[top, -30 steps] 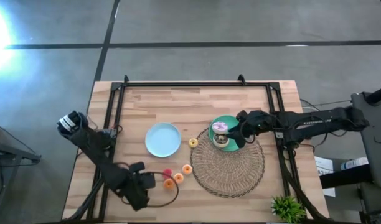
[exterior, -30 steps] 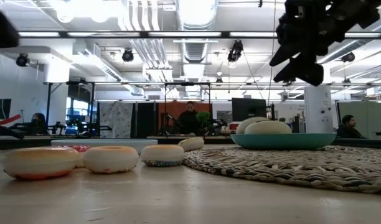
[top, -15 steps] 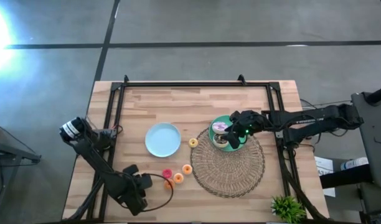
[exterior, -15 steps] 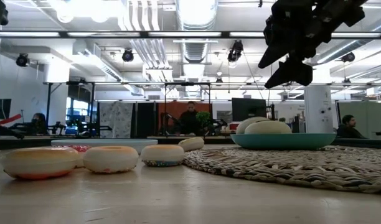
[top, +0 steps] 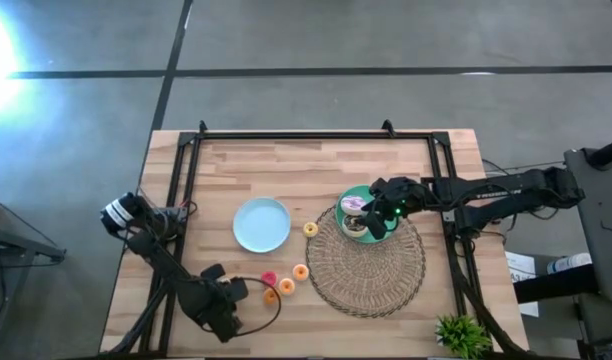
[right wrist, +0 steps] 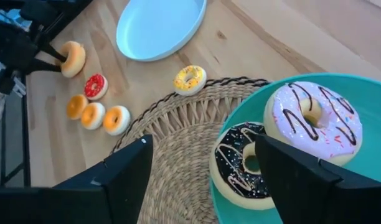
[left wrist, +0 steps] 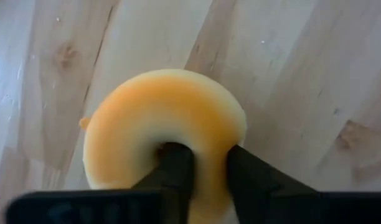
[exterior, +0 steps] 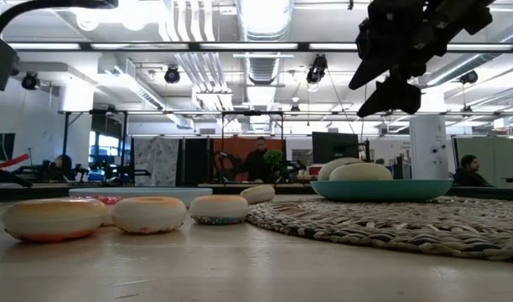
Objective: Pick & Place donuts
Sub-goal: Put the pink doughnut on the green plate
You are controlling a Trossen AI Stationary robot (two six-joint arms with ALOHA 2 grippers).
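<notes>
My left gripper (top: 236, 292) is near the table's near-left corner, shut on a small orange donut (left wrist: 162, 121). Three more orange donuts (top: 286, 286) and a red one (top: 269, 277) lie flat on the wood just right of it. A yellow donut (top: 310, 229) lies between the plates. My right gripper (top: 378, 216) hangs open above the teal plate (top: 371, 192). That plate holds a pink-white drizzled donut (right wrist: 312, 121) and a dark drizzled donut (right wrist: 243, 165). My left gripper has one finger (left wrist: 175, 168) in the orange donut's hole and the other finger (left wrist: 243, 174) outside the ring, pinching one side of the ring (left wrist: 209, 155). In the right wrist view the held donut (right wrist: 72, 58) stands tilted on edge, apart from the others.
A light-blue plate (top: 261, 224) sits left of the round woven placemat (top: 371, 262), which carries the teal plate on its far edge. A small green plant (top: 461, 335) stands at the near-right corner. A dark frame (top: 306, 135) rims the table's far and side edges.
My right gripper has shifted a little toward the table's left over the teal plate, then held still, open throughout. My left arm's upper links have swung, while its gripper has stayed by the orange donuts.
</notes>
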